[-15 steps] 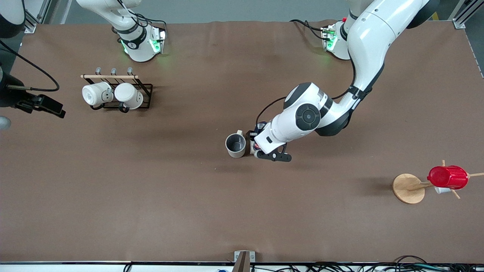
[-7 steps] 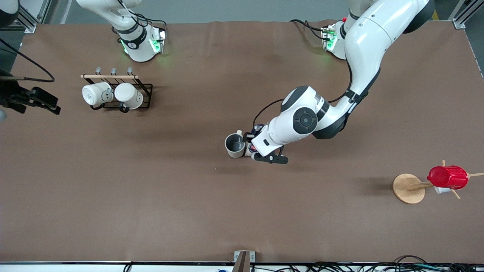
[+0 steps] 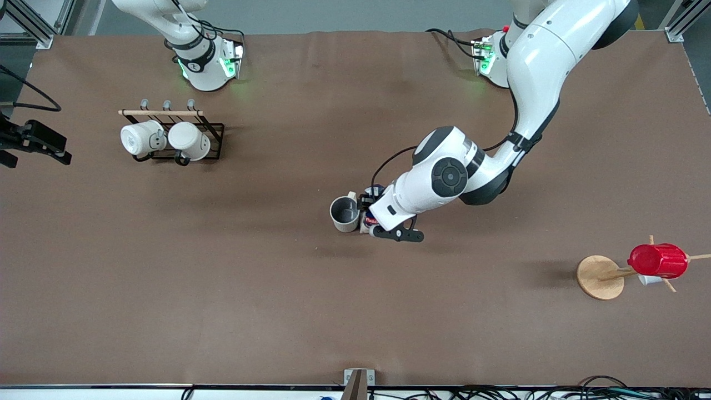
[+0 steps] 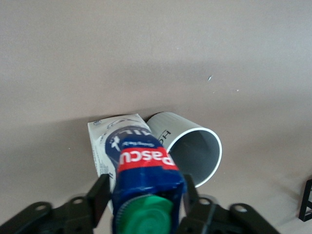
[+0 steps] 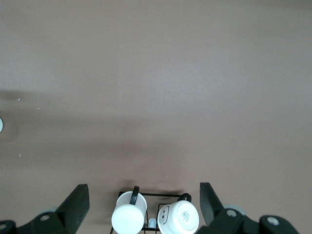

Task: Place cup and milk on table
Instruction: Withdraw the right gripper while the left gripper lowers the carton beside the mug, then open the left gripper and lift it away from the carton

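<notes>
1. While the table [image 3: 278, 289] spreads brown and matte under everything, its bare middle is where the work is happening.
2. From its base, the left arm reaches to that middle; the right arm waits at its own end, its gripper [image 5: 144, 202] high over the rack [image 3: 214, 136] with fingers spread wide and holding nothing.
3. Standing on the table is the cup [image 3: 345, 214], mouth up, already placed I'd say.
4. Between the left gripper's opening fingers is the milk [image 4: 139, 168], its base touching or just beside the cup.
5. Judging by that, the step is setting the milk down; next calls for lifting straight up, without nudging the cup.
</notes>
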